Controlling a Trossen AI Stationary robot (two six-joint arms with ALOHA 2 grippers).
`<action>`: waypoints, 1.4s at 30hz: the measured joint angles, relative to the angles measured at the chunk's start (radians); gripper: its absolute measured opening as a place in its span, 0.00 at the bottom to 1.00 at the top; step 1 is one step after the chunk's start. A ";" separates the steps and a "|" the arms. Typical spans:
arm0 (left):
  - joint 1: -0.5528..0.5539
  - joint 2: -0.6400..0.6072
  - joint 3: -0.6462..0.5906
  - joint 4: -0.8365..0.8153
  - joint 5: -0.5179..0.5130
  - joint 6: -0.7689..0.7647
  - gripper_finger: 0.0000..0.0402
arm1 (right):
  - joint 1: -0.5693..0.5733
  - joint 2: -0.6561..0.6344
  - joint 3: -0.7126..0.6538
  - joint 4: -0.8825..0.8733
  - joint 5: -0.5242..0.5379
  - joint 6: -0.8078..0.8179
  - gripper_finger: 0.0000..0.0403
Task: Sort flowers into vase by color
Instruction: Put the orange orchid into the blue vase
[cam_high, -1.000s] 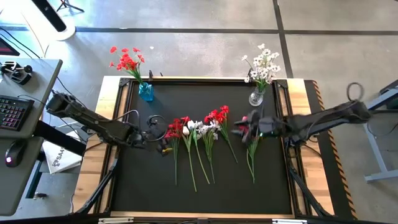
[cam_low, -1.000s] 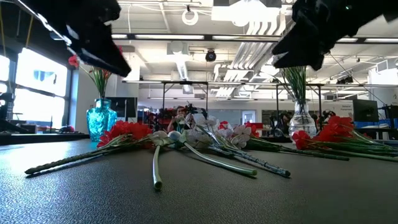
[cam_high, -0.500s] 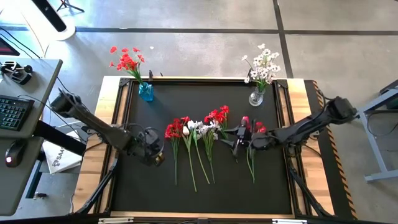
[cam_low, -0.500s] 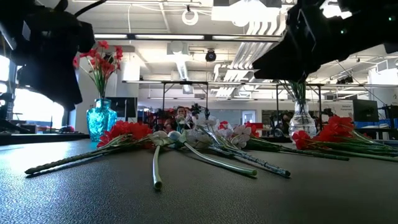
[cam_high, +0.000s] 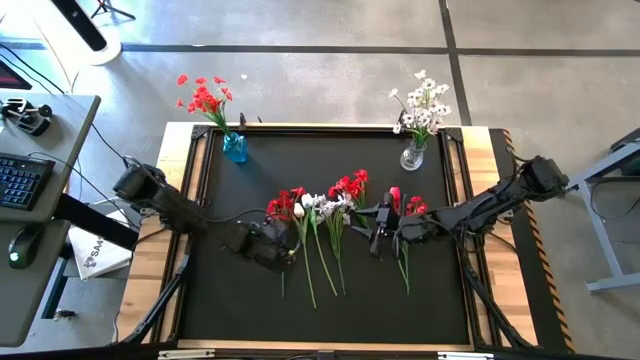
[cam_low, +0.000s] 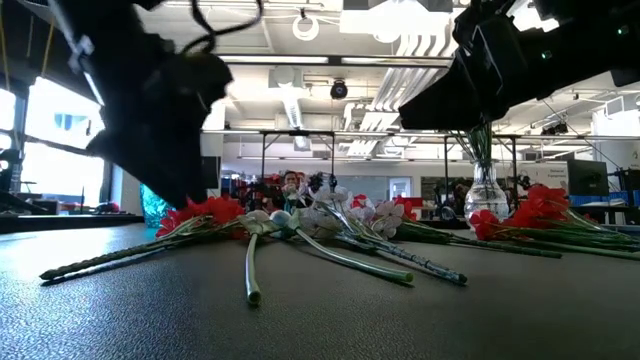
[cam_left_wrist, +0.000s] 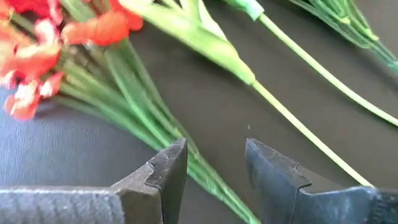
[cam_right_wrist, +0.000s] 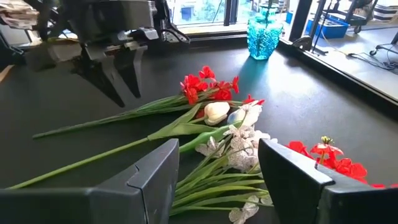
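I judge that my left end effector (cam_left_wrist: 214, 171), released astride the red flower's stems (cam_left_wrist: 134, 109), risks clenching neighbouring stems too; right end effector (cam_right_wrist: 217, 171) released.

Flowers (cam_high: 320, 225) lie mid-table (cam_high: 330, 310), vases (cam_high: 234, 147) at the back.

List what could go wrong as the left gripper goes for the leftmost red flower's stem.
1. The left gripper straddles the red flower's bundled stems, and a pale single stem lies close beside them; closing may catch the wrong stem or only a few strands.
2. The flowers lie packed and overlapping mid-table, so lifting one may drag its neighbours along.
3. The right gripper hovers open just across the pile; both arms working there might collide.
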 joint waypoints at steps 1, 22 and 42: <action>0.014 0.015 0.010 -0.003 0.009 0.016 0.37 | 0.000 0.000 0.000 0.000 0.000 0.000 0.54; 0.019 -0.169 -0.015 -0.533 0.095 -0.067 0.40 | 0.000 0.000 0.000 -0.008 0.000 0.010 0.54; 0.158 -0.242 -0.288 -0.163 0.129 -0.003 0.49 | 0.000 0.000 0.000 -0.008 0.000 0.008 0.54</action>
